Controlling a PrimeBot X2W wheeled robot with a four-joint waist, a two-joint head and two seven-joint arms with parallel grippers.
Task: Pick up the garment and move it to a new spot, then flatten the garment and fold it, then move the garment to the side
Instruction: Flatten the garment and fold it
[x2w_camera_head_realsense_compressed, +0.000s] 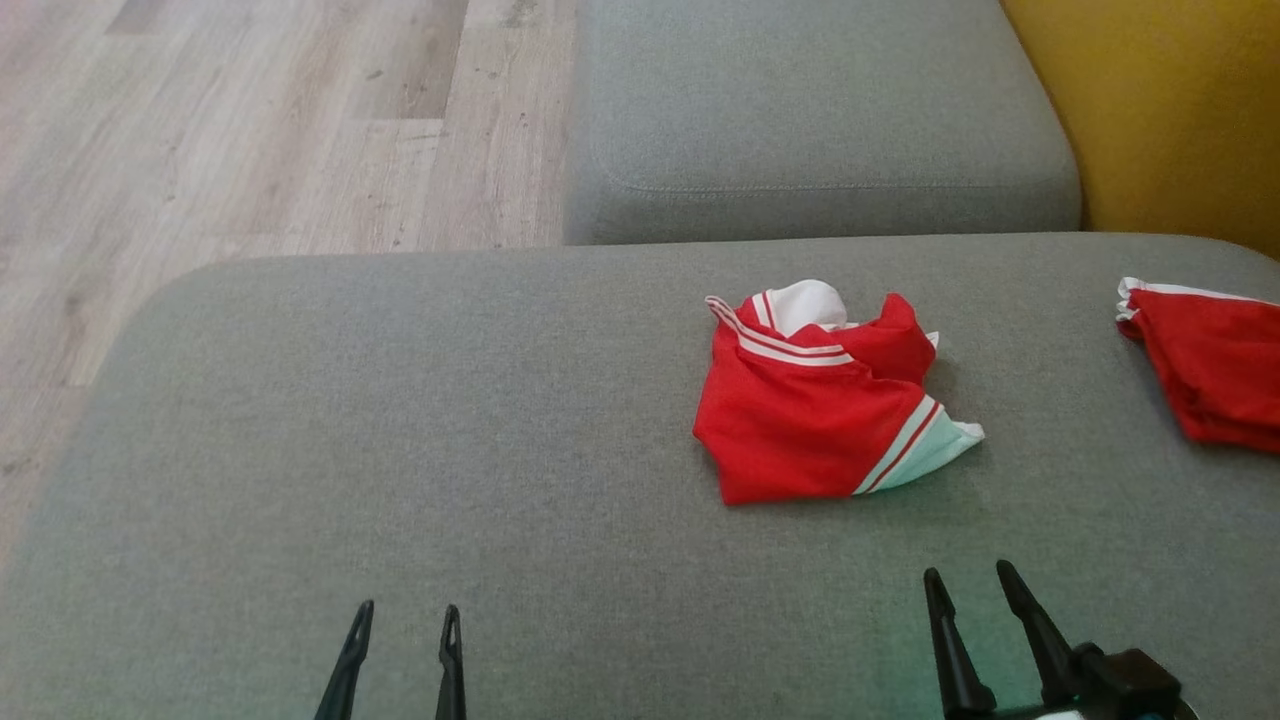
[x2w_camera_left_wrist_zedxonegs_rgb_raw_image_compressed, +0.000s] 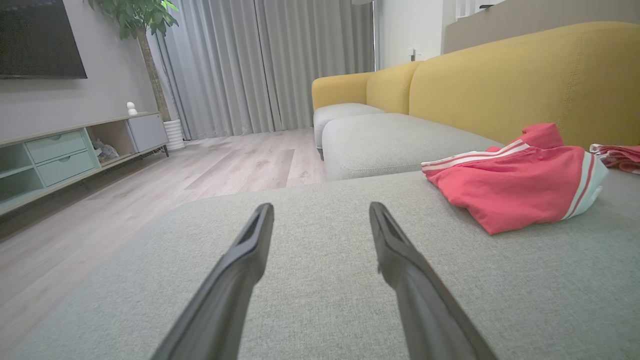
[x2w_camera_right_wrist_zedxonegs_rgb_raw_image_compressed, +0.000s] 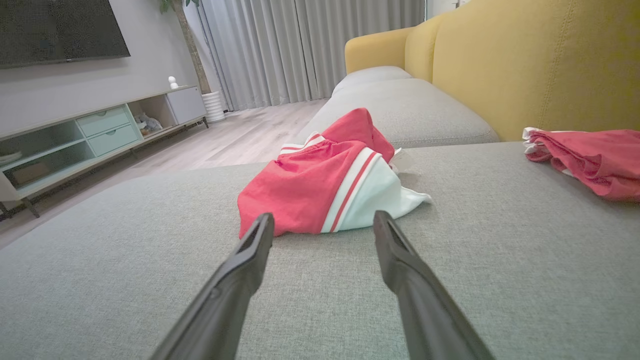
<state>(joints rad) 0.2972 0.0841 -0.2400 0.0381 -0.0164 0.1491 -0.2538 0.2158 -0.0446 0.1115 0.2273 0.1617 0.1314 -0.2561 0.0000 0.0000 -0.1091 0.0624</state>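
jaws gaped, my left gripper (x2w_camera_head_realsense_compressed: 408, 606) and right gripper (x2w_camera_head_realsense_compressed: 968, 568) empty; red garment (x2w_camera_head_realsense_compressed: 800, 420) seemed limp, perhaps pinchable by striped hem (x2w_camera_head_realsense_compressed: 905, 450).

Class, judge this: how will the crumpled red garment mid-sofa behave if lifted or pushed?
Probably floppy: the garment lies crumpled in folds, so it should drape. Likely light, being thin cloth. Pushed, it may bunch on the rough-woven sofa rather than slide.

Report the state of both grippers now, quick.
Left gripper: open, holding nothing.
Right gripper: open, holding nothing; the red garment lies ahead, clear of its fingertips.
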